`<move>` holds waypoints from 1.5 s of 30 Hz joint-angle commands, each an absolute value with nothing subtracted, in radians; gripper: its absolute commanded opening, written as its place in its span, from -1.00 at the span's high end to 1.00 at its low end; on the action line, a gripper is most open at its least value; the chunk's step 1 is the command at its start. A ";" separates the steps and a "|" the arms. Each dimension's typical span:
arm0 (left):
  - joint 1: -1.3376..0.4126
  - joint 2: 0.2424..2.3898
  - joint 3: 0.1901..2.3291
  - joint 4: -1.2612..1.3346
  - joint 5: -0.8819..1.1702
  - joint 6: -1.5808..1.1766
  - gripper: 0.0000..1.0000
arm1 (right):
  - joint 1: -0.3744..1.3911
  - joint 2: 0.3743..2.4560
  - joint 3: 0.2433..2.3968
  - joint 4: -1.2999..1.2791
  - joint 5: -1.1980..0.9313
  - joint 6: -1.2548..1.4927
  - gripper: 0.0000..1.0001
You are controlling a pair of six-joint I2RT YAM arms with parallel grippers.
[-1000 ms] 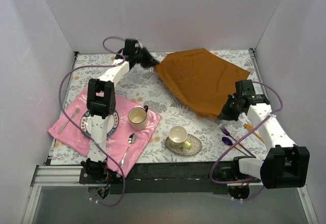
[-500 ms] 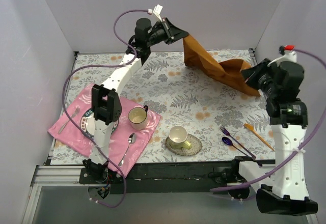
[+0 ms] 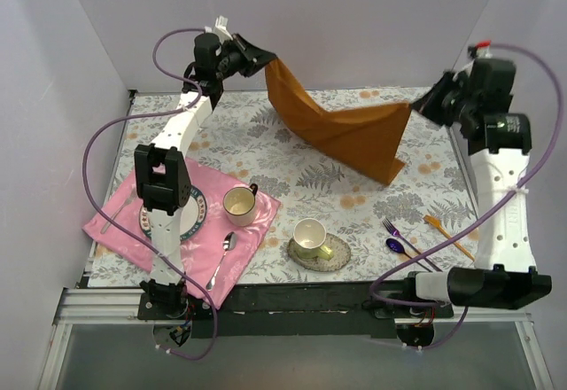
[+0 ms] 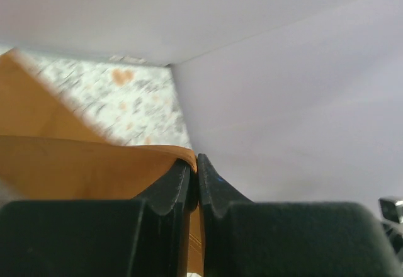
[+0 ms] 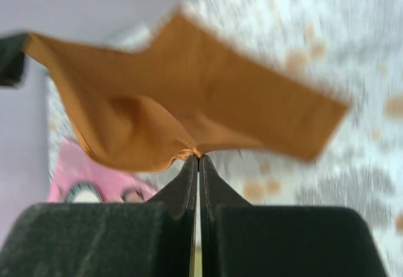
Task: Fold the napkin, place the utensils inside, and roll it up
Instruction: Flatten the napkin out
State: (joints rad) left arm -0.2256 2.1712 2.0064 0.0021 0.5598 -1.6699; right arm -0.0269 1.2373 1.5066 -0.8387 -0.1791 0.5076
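Observation:
The rust-orange napkin [image 3: 341, 128] hangs in the air over the back of the table, stretched between both grippers. My left gripper [image 3: 268, 59] is shut on its left corner, seen in the left wrist view [image 4: 192, 157]. My right gripper [image 3: 415, 104] is shut on its right corner, seen in the right wrist view [image 5: 196, 155]. The napkin's lower corner droops near the tablecloth. The purple fork [image 3: 396, 230], dark blue spoon [image 3: 395, 245] and orange knife [image 3: 446, 234] lie at the front right.
A pink cloth [image 3: 124, 226] at the front left carries a plate [image 3: 196, 214], a cup [image 3: 239, 205] and a silver spoon [image 3: 222, 255]. Another cup on a saucer [image 3: 310, 237] stands at the front middle. White walls close in the back and sides.
Both arms lifted the napkin off the table and raised it high. In the last half second the left gripper moved left and the napkin spread out wider between the grippers.

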 commanded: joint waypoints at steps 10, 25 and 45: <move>-0.256 1.942 2.269 0.138 0.448 -1.657 1.00 | -0.031 1.159 1.892 -0.732 -0.386 0.403 0.97; -0.245 1.508 1.888 0.109 0.298 -1.509 1.00 | -0.031 0.933 1.884 -0.793 -0.419 0.377 0.97; -0.267 2.228 1.934 0.394 0.474 -1.615 1.00 | -0.032 1.146 1.253 -0.542 0.227 0.373 0.97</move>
